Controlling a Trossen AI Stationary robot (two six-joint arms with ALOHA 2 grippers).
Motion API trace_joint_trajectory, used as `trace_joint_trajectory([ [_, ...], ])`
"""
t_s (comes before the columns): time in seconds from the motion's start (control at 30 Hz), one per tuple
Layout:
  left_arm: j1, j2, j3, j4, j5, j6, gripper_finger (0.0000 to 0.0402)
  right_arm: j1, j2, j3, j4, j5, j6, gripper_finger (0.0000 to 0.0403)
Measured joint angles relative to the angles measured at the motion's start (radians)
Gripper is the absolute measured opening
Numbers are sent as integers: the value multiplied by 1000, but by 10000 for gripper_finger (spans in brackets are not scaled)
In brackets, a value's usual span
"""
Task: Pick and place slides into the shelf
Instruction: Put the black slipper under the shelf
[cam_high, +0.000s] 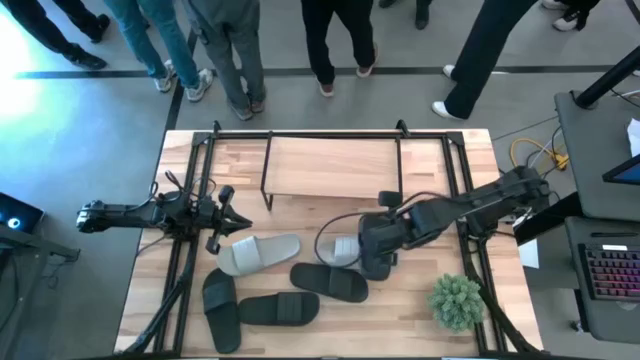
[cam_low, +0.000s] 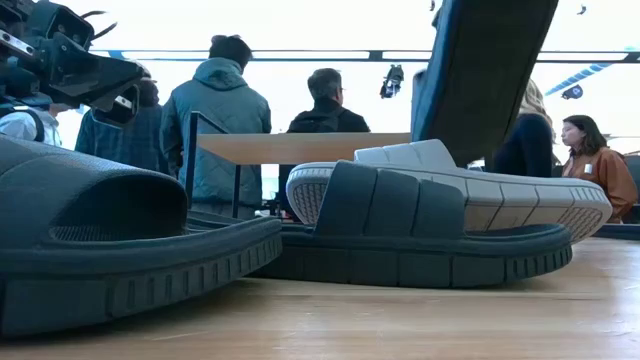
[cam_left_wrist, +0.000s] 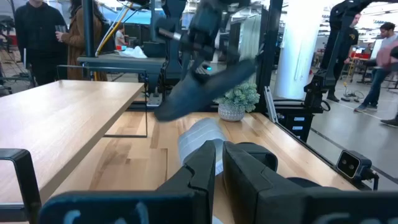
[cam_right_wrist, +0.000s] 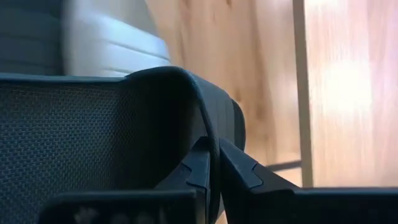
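In the high view the right gripper (cam_high: 378, 262) holds a dark slide (cam_high: 375, 250) above the counter (cam_high: 420, 320), short of the shelf (cam_high: 335, 165); it should lift clear of the grey-white slide (cam_high: 258, 253) before crossing. The left gripper (cam_high: 222, 228) waits.

Low view: the lifted slide (cam_low: 480, 70) is cut off.

Left wrist view: the fingers (cam_left_wrist: 202, 163) sit nearly together, empty.

Right wrist view: the fingers (cam_right_wrist: 199, 165) pinch the slide's edge (cam_right_wrist: 186, 93).

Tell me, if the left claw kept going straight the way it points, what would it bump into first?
Most likely the dark slide that the right arm holds in the air; the light grey slide lies on the table, below the left gripper's path. Depth is hard to judge.
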Motion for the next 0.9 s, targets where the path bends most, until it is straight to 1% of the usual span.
trace_joint_trajectory([
  [0.07, 0, 0, 0, -1, 0, 0, 17, -4, 28, -31, 36, 54, -7, 13],
  [0.23, 0, 0, 0, 0, 0, 0, 17, -25, 66, -131, 157, 57, -49, 13],
  [0.37, 0, 1, 0, -1, 0, 0, 17, -49, 58, -217, 207, 88, -40, 13],
  [0.47, 0, 1, 0, -1, 0, 0, 17, -66, 41, -276, 205, 184, -33, 13],
  [0.5, 0, 1, 0, -1, 0, 0, 17, -74, 34, -291, 207, 201, -34, 13],
  [0.63, 0, 0, 0, -1, 0, 0, 17, -97, 18, -332, 220, 214, -54, 13],
  [0.73, 0, 0, 0, -1, 0, 0, 17, -100, 10, -357, 275, 238, -144, 13],
  [0.83, 0, 1, 0, -1, 0, 0, 17, -109, 9, -378, 369, 237, -260, 13],
  [0.9, 0, 1, 0, 0, 0, 0, 17, -114, 11, -378, 396, 232, -294, 13],
])
